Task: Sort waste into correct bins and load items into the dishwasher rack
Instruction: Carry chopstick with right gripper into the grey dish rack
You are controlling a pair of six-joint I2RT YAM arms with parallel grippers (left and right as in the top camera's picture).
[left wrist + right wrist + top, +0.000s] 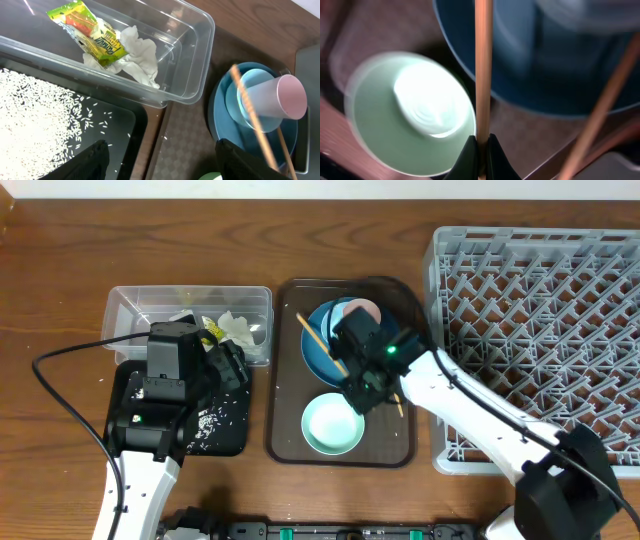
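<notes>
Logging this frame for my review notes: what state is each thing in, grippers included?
Clear tub: holds tissue and wrapper.
Black tray: strewn with rice.
Pink cup: upright in light blue bowl.
Green bowl: upright, empty.
Dishwasher rack: no dishes visible.
Right gripper: shut on a chopstick.
Left gripper: open, empty.

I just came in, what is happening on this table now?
The right gripper is shut on one chopstick over the brown tray, beside the green bowl and blue plate. The open left gripper hangs by the black tray, where the rice lies. Tissue and wrapper are in the clear tub.
</notes>
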